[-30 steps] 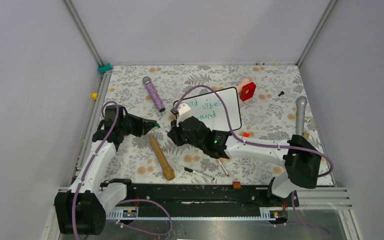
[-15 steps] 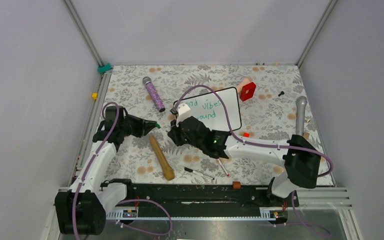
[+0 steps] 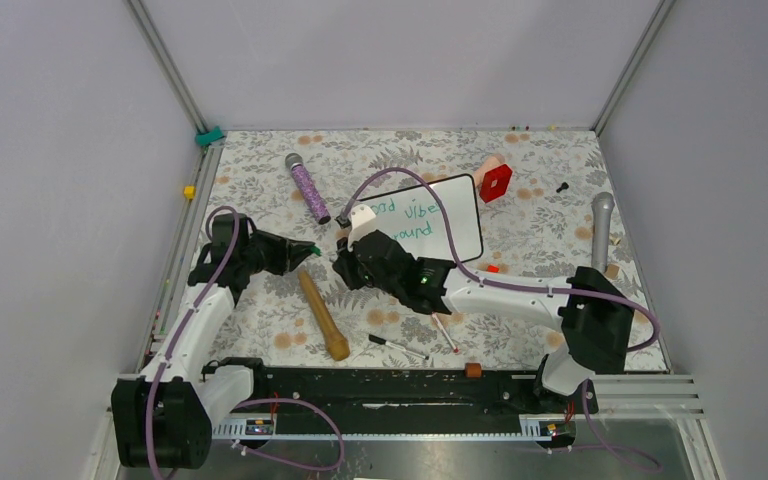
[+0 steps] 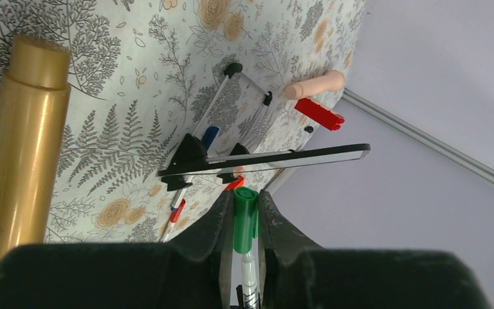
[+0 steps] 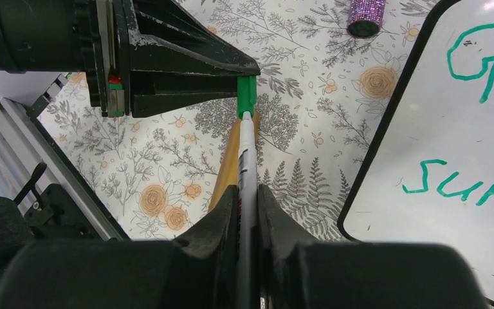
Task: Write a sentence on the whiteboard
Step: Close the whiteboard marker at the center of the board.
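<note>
The whiteboard stands propped at a tilt on the flowered table with the sentence in green on two lines; its left part shows in the right wrist view. My left gripper is shut on a green cap. The cap sits over the tip of a white marker. My right gripper is shut on that marker's barrel, just left of the board. The two grippers face each other tip to tip. In the left wrist view the whiteboard appears edge-on.
A gold cylinder lies under the grippers. A purple glitter microphone is at the back left, a red block behind the board, and a grey microphone at the right. Loose pens lie near the front rail.
The right gripper has shifted slightly left and back toward the left gripper. Both grips are unchanged.
</note>
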Tool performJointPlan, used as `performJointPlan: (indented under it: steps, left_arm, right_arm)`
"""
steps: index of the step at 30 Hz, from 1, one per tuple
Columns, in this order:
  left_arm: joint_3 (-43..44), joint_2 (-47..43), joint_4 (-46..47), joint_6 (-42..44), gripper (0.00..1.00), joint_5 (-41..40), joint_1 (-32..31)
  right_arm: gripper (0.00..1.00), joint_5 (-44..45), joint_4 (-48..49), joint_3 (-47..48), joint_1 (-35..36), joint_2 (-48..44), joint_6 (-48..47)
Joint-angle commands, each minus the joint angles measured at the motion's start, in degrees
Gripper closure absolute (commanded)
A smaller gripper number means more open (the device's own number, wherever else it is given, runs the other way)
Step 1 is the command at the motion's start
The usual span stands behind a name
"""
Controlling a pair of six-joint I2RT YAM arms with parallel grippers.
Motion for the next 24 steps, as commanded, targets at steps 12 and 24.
performJointPlan:
  steps: [12,24]
  left_arm:
    - [-2.2,-2.5,5.1,-7.9,1.0,6.6,-1.6]
    - [-1.4,-2.0,5.5,-8.7,1.0,8.2,-2.7]
  right_arm:
    - [1.0,15.3,17.8,1.1,1.5,5.0,-6.3]
    - [1.0,10.4,20.9,1.8,1.5,6.4,-6.9]
